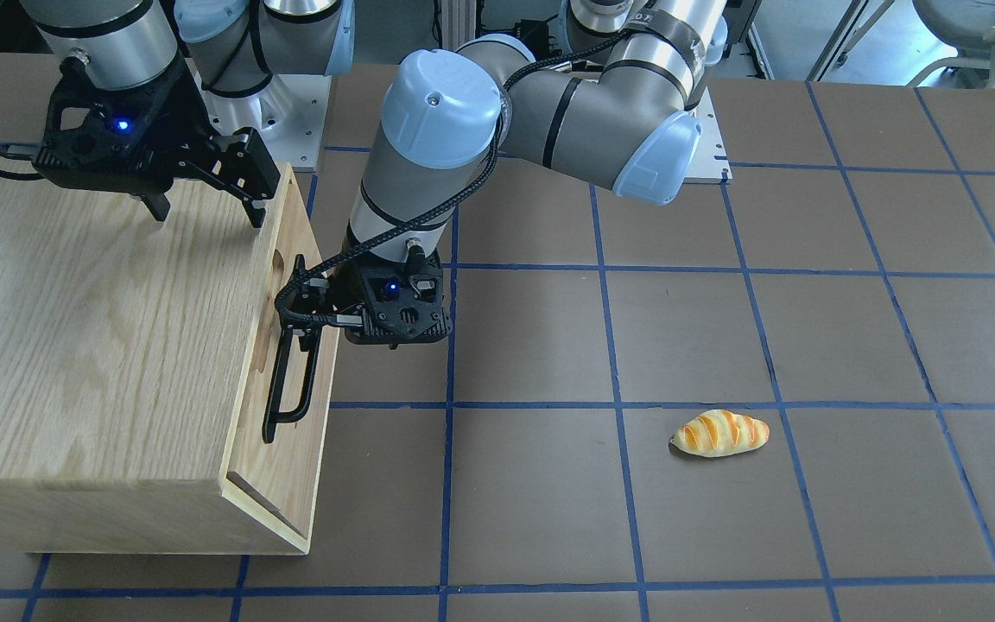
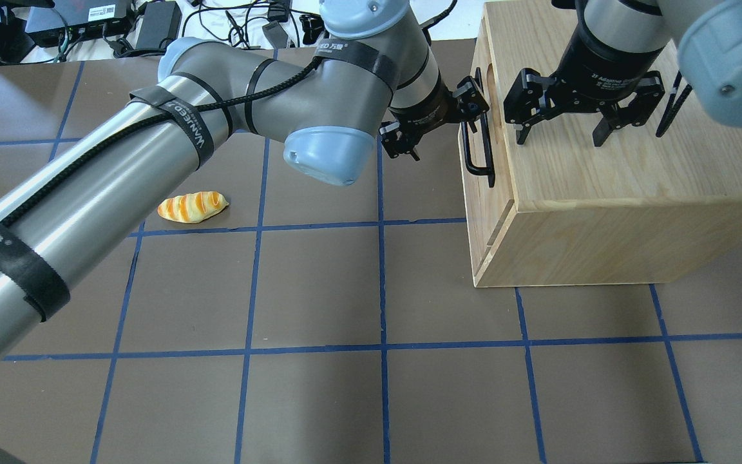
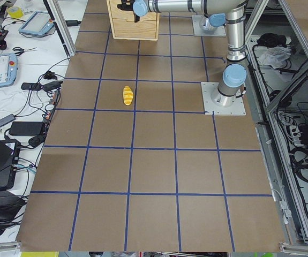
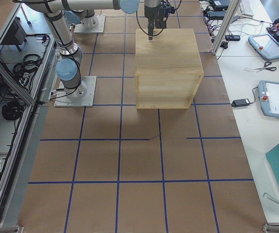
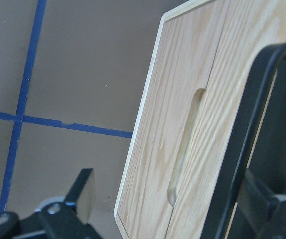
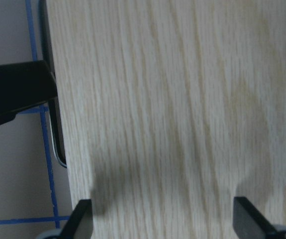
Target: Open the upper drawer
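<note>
The upper drawer's light-wood front [image 1: 294, 229] with its oblong slot [image 5: 187, 144] faces the table's middle. Its long black bar handle [image 1: 280, 380] [image 2: 478, 151] runs along the front. My left gripper [image 1: 294, 302] [image 2: 471, 119] is at the handle's far end. It is open, and in the left wrist view [image 5: 180, 209] the bar [image 5: 247, 144] lies between the fingers, close to the right-hand one. My right gripper [image 1: 206, 216] [image 2: 558, 140] [image 6: 165, 219] is open and empty. It points down at the oak cabinet's top [image 2: 603, 180], near its front edge. I cannot tell whether it touches.
The cabinet [image 1: 74, 345] [image 4: 167, 58] stands on the brown, blue-taped table on my right side. A toy bread roll [image 1: 719, 432] [image 2: 192, 207] [image 3: 127, 95] lies on the table on my left side. My left arm [image 2: 152, 148] stretches across the table's middle.
</note>
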Robot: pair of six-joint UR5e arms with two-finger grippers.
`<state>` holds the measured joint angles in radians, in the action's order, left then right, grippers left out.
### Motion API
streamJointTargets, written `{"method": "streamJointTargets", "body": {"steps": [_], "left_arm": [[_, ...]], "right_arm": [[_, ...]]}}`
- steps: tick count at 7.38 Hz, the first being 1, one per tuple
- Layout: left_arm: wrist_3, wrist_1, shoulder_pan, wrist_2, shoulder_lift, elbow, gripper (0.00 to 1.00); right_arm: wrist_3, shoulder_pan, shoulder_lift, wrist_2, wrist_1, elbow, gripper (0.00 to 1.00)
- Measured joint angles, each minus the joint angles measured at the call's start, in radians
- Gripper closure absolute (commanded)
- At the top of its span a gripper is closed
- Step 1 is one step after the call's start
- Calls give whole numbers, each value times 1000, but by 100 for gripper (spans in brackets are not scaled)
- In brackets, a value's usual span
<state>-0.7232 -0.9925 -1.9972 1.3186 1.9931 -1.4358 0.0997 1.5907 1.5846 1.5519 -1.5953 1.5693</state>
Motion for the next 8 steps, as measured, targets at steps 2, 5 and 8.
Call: {"method": "streamJointTargets", "body": {"steps": [2, 5, 8], "left_arm": [[18, 0, 0, 9, 1, 0, 0], [48, -8, 0, 42, -1, 13, 0], [90, -15, 0, 80, 0, 18, 0]], "right_arm": [[0, 0, 0, 0, 0, 0, 0], [0, 0, 0, 0, 0, 0, 0], [0, 0, 0, 0, 0, 0, 0]]}}
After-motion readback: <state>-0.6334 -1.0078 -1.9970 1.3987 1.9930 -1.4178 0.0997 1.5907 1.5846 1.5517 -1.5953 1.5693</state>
